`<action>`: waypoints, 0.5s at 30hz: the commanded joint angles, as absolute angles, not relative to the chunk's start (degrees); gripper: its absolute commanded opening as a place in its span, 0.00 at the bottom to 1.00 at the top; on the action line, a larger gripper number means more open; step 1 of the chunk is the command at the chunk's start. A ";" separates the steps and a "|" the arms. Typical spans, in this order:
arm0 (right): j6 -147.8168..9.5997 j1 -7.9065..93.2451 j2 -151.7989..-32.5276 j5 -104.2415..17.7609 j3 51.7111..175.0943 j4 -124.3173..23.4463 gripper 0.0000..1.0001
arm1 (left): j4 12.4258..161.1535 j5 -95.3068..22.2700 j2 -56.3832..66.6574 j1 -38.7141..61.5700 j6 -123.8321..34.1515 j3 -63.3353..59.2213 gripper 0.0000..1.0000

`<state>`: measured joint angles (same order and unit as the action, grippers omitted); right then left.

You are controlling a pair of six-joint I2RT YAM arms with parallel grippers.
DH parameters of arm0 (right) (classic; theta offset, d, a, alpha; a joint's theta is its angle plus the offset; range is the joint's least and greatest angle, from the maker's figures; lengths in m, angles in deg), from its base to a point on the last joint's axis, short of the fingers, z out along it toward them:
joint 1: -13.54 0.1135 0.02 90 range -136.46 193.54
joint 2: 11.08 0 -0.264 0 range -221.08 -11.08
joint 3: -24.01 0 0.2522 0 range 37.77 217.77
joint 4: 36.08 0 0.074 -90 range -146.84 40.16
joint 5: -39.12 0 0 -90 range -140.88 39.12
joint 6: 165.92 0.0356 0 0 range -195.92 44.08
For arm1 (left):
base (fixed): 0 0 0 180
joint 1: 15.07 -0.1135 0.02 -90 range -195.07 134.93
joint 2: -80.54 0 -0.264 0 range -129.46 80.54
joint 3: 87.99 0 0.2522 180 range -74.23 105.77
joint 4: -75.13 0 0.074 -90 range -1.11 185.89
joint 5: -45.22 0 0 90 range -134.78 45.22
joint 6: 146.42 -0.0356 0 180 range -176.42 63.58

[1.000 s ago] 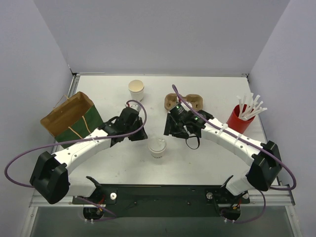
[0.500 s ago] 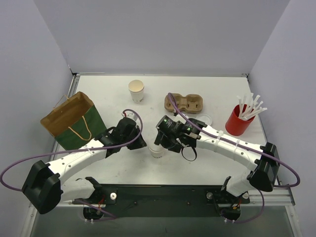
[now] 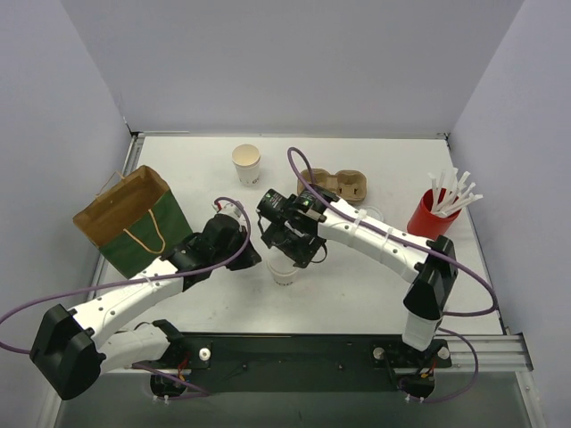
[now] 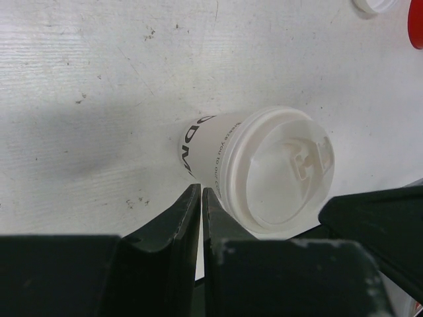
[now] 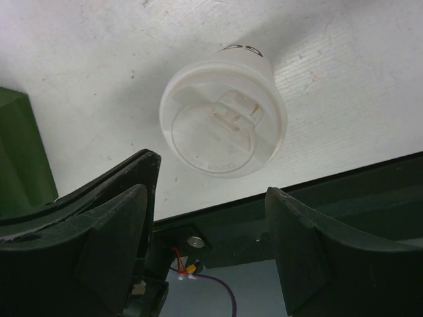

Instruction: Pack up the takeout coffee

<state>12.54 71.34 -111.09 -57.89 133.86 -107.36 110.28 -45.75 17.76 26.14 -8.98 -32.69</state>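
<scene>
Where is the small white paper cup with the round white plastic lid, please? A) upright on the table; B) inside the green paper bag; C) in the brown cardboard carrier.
A: the small white paper cup stands upright on the white table, its lid on.

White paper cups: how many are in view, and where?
2. The lidded cup stands centre front; the open cup stands at the back, left of the cardboard carrier. Another may be hidden from view.
</scene>
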 commanded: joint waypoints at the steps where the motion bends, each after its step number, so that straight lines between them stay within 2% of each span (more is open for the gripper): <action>1: 16.89 69.45 -113.65 -54.84 136.91 -119.18 0.67 | 111.04 -47.33 19.19 25.80 -10.36 -30.19 0.16; 15: 21.01 66.89 -118.92 -51.32 139.63 -119.19 0.76 | 111.04 -45.75 20.34 23.34 -12.21 -29.67 0.16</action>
<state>18.62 67.45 -117.32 -51.94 137.53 -115.20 111.22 -46.21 18.50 24.48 -10.66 -32.60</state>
